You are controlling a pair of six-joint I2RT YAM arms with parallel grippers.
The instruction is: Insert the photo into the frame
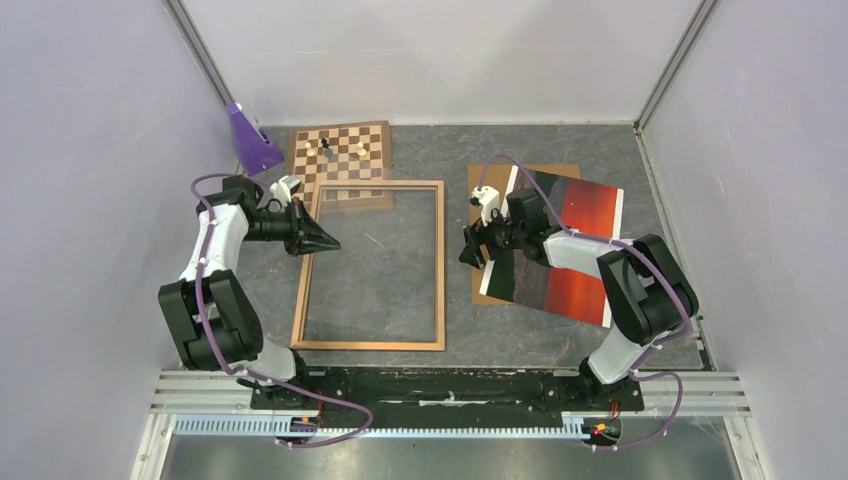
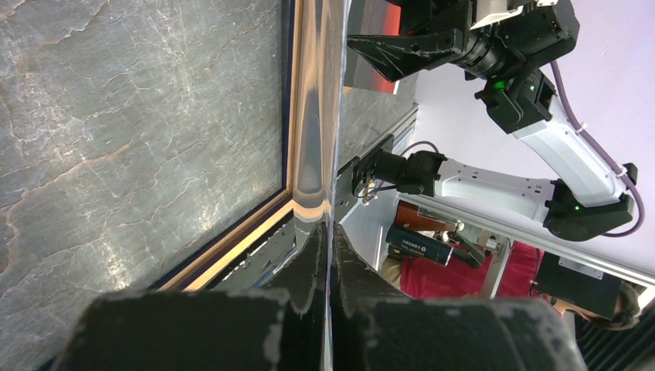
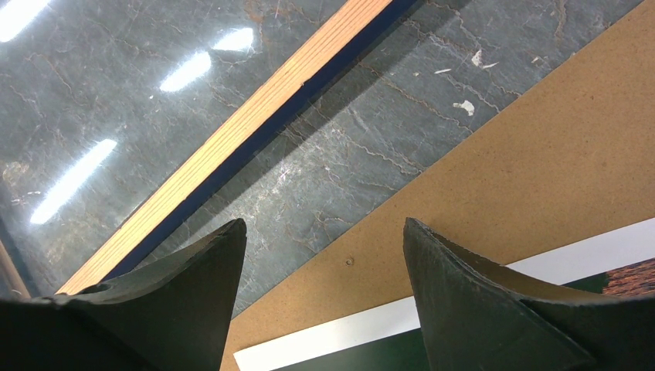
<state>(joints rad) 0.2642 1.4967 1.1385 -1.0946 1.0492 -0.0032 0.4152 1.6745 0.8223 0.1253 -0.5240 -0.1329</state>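
The frame (image 1: 440, 260) lies flat-looking in the middle of the table, light wood side up, its far rail over the chessboard's near edge. My left gripper (image 1: 330, 243) is shut on a clear sheet above the frame's left side. In the left wrist view a thin edge is clamped between its fingers (image 2: 332, 232), and the clear sheet shows almost edge-on. The photo (image 1: 595, 210), red-orange and dark, rests tilted on a brown backing board (image 1: 480, 175), partly hidden by the right arm. My right gripper (image 1: 470, 250) is open above the board's left part (image 3: 324, 239), with the photo's white strip (image 3: 463, 309) just below it.
A chessboard (image 1: 340, 148) with a few pieces sits at the back left, beside a purple cone-like object (image 1: 250, 135). The backing board (image 3: 502, 154) lies right of the frame's right rail (image 3: 255, 116), with a strip of grey table between. Walls close in on three sides.
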